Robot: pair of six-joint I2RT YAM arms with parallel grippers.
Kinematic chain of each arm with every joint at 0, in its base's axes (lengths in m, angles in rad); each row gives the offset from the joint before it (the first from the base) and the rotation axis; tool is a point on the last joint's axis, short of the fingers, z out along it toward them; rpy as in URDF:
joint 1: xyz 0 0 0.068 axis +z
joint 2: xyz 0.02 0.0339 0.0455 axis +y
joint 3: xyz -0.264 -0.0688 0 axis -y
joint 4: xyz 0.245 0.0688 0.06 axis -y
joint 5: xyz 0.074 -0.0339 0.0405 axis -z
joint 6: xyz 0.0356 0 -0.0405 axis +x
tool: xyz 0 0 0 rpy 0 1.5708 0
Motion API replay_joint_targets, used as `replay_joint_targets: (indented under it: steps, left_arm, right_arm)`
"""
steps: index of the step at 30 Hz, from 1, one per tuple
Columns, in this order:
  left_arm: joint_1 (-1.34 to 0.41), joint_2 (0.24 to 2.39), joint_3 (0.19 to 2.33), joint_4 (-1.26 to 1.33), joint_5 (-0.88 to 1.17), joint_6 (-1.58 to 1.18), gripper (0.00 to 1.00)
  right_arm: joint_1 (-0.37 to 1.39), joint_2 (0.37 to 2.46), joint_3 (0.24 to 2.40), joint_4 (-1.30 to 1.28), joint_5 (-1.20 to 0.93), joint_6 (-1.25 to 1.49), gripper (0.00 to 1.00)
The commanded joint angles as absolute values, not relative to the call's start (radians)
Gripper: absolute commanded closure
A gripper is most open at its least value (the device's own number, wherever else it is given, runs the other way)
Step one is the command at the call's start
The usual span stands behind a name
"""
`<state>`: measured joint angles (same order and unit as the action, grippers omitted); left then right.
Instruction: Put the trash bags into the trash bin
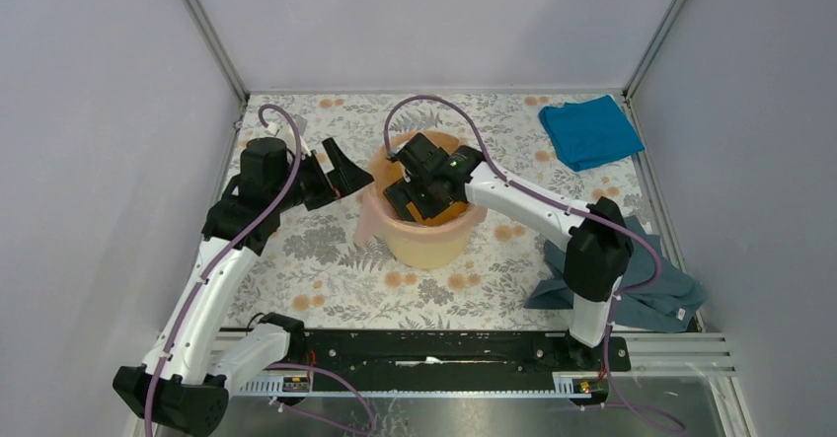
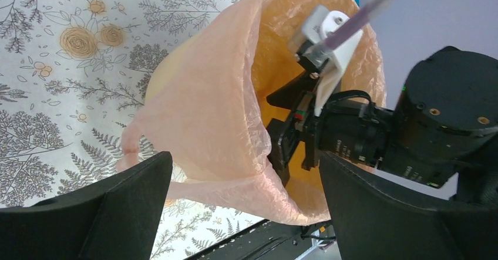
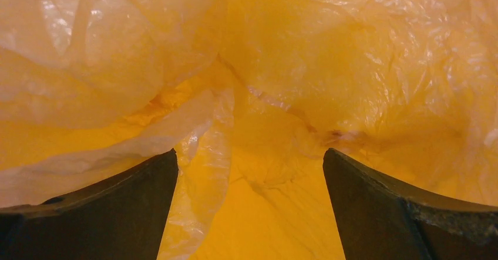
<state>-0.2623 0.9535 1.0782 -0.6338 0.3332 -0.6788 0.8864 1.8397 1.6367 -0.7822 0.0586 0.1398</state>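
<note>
Seating the bag (image 2: 217, 113) in the bin (image 1: 430, 248) looks nearly done: it lines the inside, edge draped over the rim, right gripper (image 3: 249, 160) inside and left gripper (image 1: 334, 173) beside both gape empty, so next likely means smoothing the loose left flap down.

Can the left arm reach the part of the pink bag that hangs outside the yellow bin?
Probably yes. The left end effector is open beside the bin, facing the hanging flap of the bag with nothing between. The right end effector is down inside the bin, away from that flap.
</note>
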Motion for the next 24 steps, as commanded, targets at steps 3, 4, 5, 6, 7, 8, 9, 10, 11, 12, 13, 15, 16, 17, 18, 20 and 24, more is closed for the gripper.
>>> replay_joint_targets:
  steps: [3, 4, 5, 6, 7, 8, 9, 10, 11, 12, 13, 15, 16, 17, 18, 20, 24]
  left_arm:
    - [-0.283, 0.94, 1.093, -0.593, 0.323, -0.673, 0.01]
    - [-0.284, 0.94, 1.094, -0.593, 0.321, -0.672, 0.01]
    - [-0.285, 0.94, 1.094, -0.593, 0.321, -0.672, 0.01]
    - [-0.286, 0.94, 1.094, -0.593, 0.32, -0.673, 0.01]
    - [-0.29, 0.94, 1.092, -0.594, 0.32, -0.674, 0.01]
    - [-0.292, 0.942, 1.089, -0.592, 0.32, -0.677, 0.02]
    - [-0.295, 0.942, 1.083, -0.591, 0.318, -0.68, 0.03]
    - [-0.301, 0.943, 1.075, -0.588, 0.317, -0.681, 0.03]
    - [-0.305, 0.944, 1.069, -0.585, 0.316, -0.684, 0.04]
    - [-0.309, 0.946, 1.062, -0.584, 0.315, -0.687, 0.04]
    - [-0.313, 0.945, 1.056, -0.581, 0.314, -0.692, 0.04]
    - [-0.326, 0.944, 1.046, -0.574, 0.312, -0.699, 0.06]
    - [-0.334, 0.942, 1.042, -0.571, 0.307, -0.703, 0.06]
    - [-0.341, 0.942, 1.041, -0.571, 0.302, -0.704, 0.06]
    - [-0.349, 0.942, 1.039, -0.571, 0.296, -0.704, 0.07]
    - [-0.356, 0.939, 1.039, -0.571, 0.291, -0.705, 0.07]
    - [-0.361, 0.934, 1.038, -0.577, 0.279, -0.703, 0.08]
  right_arm:
    - [0.885, 1.92, 1.574, -0.684, 0.044, 0.122, 0.0]
    - [0.885, 1.931, 1.557, -0.66, 0.05, 0.126, 0.0]
    - [0.885, 1.938, 1.544, -0.635, 0.061, 0.133, 0.0]
    - [0.885, 1.943, 1.532, -0.612, 0.069, 0.145, 0.0]
    - [0.885, 1.945, 1.518, -0.584, 0.071, 0.155, 0.0]
    - [0.884, 1.942, 1.505, -0.554, 0.069, 0.163, 0.0]
    - [0.885, 1.939, 1.485, -0.523, 0.06, 0.169, 0.01]
    - [0.885, 1.938, 1.469, -0.496, 0.052, 0.174, 0.01]
    - [0.885, 1.941, 1.46, -0.479, 0.049, 0.179, 0.02]
    - [0.884, 1.948, 1.459, -0.471, 0.051, 0.181, 0.03]
    - [0.885, 1.955, 1.455, -0.46, 0.053, 0.18, 0.04]
    - [0.885, 1.961, 1.434, -0.423, 0.067, 0.181, 0.05]
    - [0.885, 1.963, 1.419, -0.398, 0.071, 0.18, 0.05]
    - [0.885, 1.967, 1.404, -0.378, 0.073, 0.179, 0.05]
    - [0.884, 1.974, 1.39, -0.361, 0.074, 0.177, 0.04]
    - [0.883, 1.999, 1.386, -0.348, 0.063, 0.17, 0.04]
    - [0.883, 2.045, 1.397, -0.354, 0.038, 0.175, 0.04]
